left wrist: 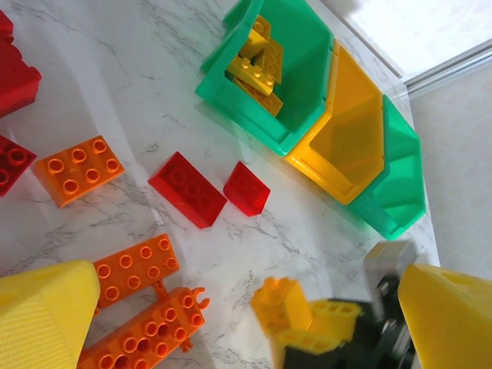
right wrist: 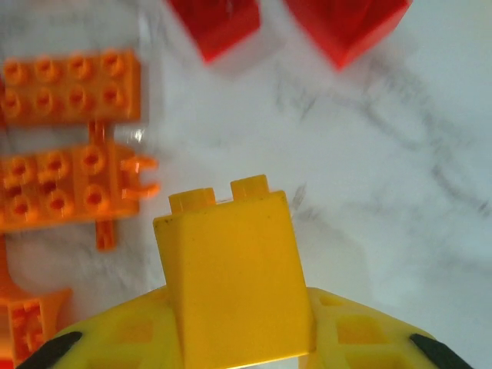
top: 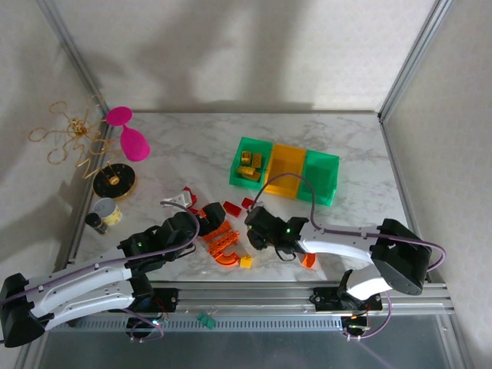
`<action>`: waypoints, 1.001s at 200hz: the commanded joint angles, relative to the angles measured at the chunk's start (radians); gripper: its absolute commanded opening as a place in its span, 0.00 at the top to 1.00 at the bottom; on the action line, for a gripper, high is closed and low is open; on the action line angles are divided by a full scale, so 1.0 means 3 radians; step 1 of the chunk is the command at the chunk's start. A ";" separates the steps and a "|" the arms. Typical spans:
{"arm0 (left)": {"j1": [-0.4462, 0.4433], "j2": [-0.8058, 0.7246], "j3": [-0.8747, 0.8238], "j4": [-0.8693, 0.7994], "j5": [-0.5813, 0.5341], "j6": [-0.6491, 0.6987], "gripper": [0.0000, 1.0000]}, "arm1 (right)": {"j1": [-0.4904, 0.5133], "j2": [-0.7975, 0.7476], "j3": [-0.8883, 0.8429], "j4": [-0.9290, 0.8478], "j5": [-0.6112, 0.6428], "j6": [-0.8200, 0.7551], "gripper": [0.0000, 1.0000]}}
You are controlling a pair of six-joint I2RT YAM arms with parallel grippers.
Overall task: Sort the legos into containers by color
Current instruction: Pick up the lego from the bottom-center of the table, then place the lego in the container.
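Note:
My right gripper (right wrist: 231,327) is shut on a tall yellow lego (right wrist: 229,265), held just above the marble table. From above, that gripper (top: 258,224) sits in front of the containers: a green bin (top: 250,163) holding yellow legos (left wrist: 257,65), an orange bin (top: 284,171) and a second green bin (top: 321,177). My left gripper (left wrist: 246,288) is open over the loose pile, with its yellow fingers (left wrist: 42,315) far apart. Between them lie orange legos (left wrist: 134,269), and the held yellow lego (left wrist: 286,306) is seen there too. Two red legos (left wrist: 188,188) lie nearer the bins.
At the far left stand a pink goblet (top: 131,138), a black-and-gold disc (top: 115,181), a gold wire ornament (top: 73,138) and a small jar (top: 104,214). Near the front edge are an orange arch pile (top: 221,244), a small yellow lego (top: 246,262) and an orange piece (top: 308,260).

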 commanded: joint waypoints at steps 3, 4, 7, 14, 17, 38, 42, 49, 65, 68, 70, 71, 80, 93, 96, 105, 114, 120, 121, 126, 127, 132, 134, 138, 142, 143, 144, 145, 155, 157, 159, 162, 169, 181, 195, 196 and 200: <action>0.0056 -0.0018 0.0118 -0.0173 -0.0194 0.0032 0.00 | -0.0227 0.0023 0.0345 -0.0033 0.0097 -0.0248 0.75; 0.0059 -0.0016 0.0119 -0.0178 -0.0194 0.0032 0.00 | -0.0237 0.0030 0.0363 -0.0033 0.0103 -0.0258 0.75; 0.0066 -0.0015 0.0128 -0.0187 -0.0198 0.0041 0.00 | -0.0263 0.0051 0.0415 -0.0032 0.0114 -0.0272 0.75; 0.0091 -0.0008 0.0149 -0.0189 -0.0200 0.0067 0.00 | -0.0328 0.0116 0.0535 -0.0023 0.0135 -0.0330 0.75; 0.0106 -0.0013 0.0154 -0.0195 -0.0200 0.0079 0.00 | -0.0359 0.0152 0.0592 -0.0015 0.0136 -0.0352 0.75; 0.0208 -0.0027 0.0200 -0.0200 -0.0210 0.0124 0.00 | -0.0583 0.0449 0.0959 0.0010 0.0196 -0.0486 0.75; 0.0224 -0.0034 0.0204 -0.0189 -0.0205 0.0145 0.00 | -0.0625 0.0508 0.1007 0.0047 0.0195 -0.0519 0.75; 0.0248 -0.0035 0.0211 -0.0172 -0.0197 0.0175 0.00 | -0.0697 0.0614 0.1102 0.0092 0.0193 -0.0567 0.76; 0.0333 -0.0021 0.0227 -0.0177 -0.0164 0.0225 0.00 | -0.0863 0.0881 0.1426 0.0111 0.0130 -0.0631 0.76; 0.0354 -0.0017 0.0229 -0.0170 -0.0149 0.0235 0.00 | -0.0894 0.0926 0.1488 0.0120 0.0113 -0.0644 0.75; 0.0368 -0.0013 0.0235 -0.0173 -0.0140 0.0239 0.00 | -0.0922 0.0971 0.1552 0.0131 0.0094 -0.0657 0.75; 0.0371 -0.0011 0.0234 -0.0173 -0.0134 0.0246 0.00 | -0.0922 0.0971 0.1552 0.0131 0.0094 -0.0657 0.75; 0.0426 0.0013 0.0252 -0.0169 -0.0103 0.0274 0.00 | -0.1009 0.1129 0.1723 0.0159 0.0097 -0.0691 0.74; 0.0495 0.0036 0.0264 -0.0142 -0.0071 0.0303 0.00 | -0.1120 0.1391 0.1984 0.0157 0.0112 -0.0764 0.73; 0.0512 0.0042 0.0270 -0.0134 -0.0061 0.0315 0.00 | -0.1148 0.1469 0.2071 0.0149 0.0111 -0.0790 0.72; 0.0543 0.0061 0.0288 -0.0100 -0.0034 0.0348 0.00 | -0.1200 0.1640 0.2253 0.0116 0.0147 -0.0832 0.65; 0.0561 0.0083 0.0309 -0.0086 -0.0026 0.0370 0.00 | -0.1245 0.1795 0.2421 0.0097 0.0188 -0.0855 0.63; 0.0569 0.0096 0.0327 -0.0085 -0.0026 0.0384 0.00 | -0.1252 0.1872 0.2498 0.0090 0.0195 -0.0851 0.62; 0.0572 0.0100 0.0329 -0.0086 -0.0023 0.0384 0.00 | -0.1250 0.1884 0.2511 0.0090 0.0190 -0.0851 0.61; 0.0574 0.0112 0.0344 -0.0086 -0.0026 0.0399 0.00 | -0.1253 0.1936 0.2565 0.0094 0.0167 -0.0854 0.57; 0.0574 0.0115 0.0348 -0.0086 -0.0026 0.0400 0.00 | -0.1253 0.1945 0.2575 0.0095 0.0161 -0.0852 0.55; 0.0574 0.0127 0.0363 -0.0089 -0.0026 0.0409 0.00 | -0.1249 0.1978 0.2614 0.0093 0.0119 -0.0858 0.51; 0.0577 0.0131 0.0366 -0.0094 -0.0028 0.0413 0.00 | -0.1253 0.1989 0.2629 0.0092 0.0107 -0.0860 0.49; 0.0579 0.0137 0.0375 -0.0103 -0.0029 0.0414 0.00 | -0.1256 0.1998 0.2656 0.0079 0.0080 -0.0861 0.48; 0.0579 0.0142 0.0385 -0.0111 -0.0026 0.0416 0.01 | -0.1250 0.2000 0.2673 0.0068 0.0050 -0.0861 0.48; 0.0579 0.0143 0.0386 -0.0114 -0.0026 0.0416 0.00 | -0.1254 0.2000 0.2675 0.0066 0.0044 -0.0864 0.47; 0.0579 0.0143 0.0389 -0.0118 -0.0026 0.0416 0.00 | -0.1256 0.1995 0.2676 0.0063 0.0038 -0.0865 0.47; 0.0579 0.0146 0.0393 -0.0120 -0.0026 0.0416 0.00 | -0.1255 0.1992 0.2677 0.0061 0.0032 -0.0863 0.47; 0.0579 0.0149 0.0397 -0.0129 -0.0009 0.0417 0.00 | -0.1253 0.1923 0.2642 0.0059 0.0012 -0.0842 0.46; 0.0579 0.0149 0.0399 -0.0132 -0.0010 0.0416 0.00 | -0.1254 0.1900 0.2627 0.0060 0.0014 -0.0834 0.45; 0.0579 0.0146 0.0402 -0.0132 -0.0004 0.0415 0.00 | -0.1254 0.1875 0.2611 0.0058 0.0017 -0.0831 0.45; 0.0579 0.0144 0.0402 -0.0142 -0.0005 0.0412 0.00 | -0.1254 0.1836 0.2590 0.0061 0.0017 -0.0824 0.44; 0.0579 0.0139 0.0404 -0.0153 0.0004 0.0403 0.00 | -0.1244 0.1725 0.2505 0.0076 0.0010 -0.0827 0.43; 0.0579 0.0121 0.0403 -0.0185 0.0024 0.0401 0.00 | -0.1187 0.1497 0.2314 0.0137 -0.0010 -0.0846 0.41; 0.0579 0.0095 0.0403 -0.0228 0.0048 0.0392 0.00 | -0.1102 0.1246 0.2102 0.0119 -0.0009 -0.0812 0.38; 0.0579 0.0094 0.0403 -0.0234 0.0049 0.0391 0.00 | -0.1093 0.1224 0.2085 0.0112 -0.0009 -0.0806 0.38; 0.0579 0.0088 0.0403 -0.0253 0.0063 0.0388 0.00 | -0.1071 0.1149 0.2023 0.0098 -0.0017 -0.0775 0.37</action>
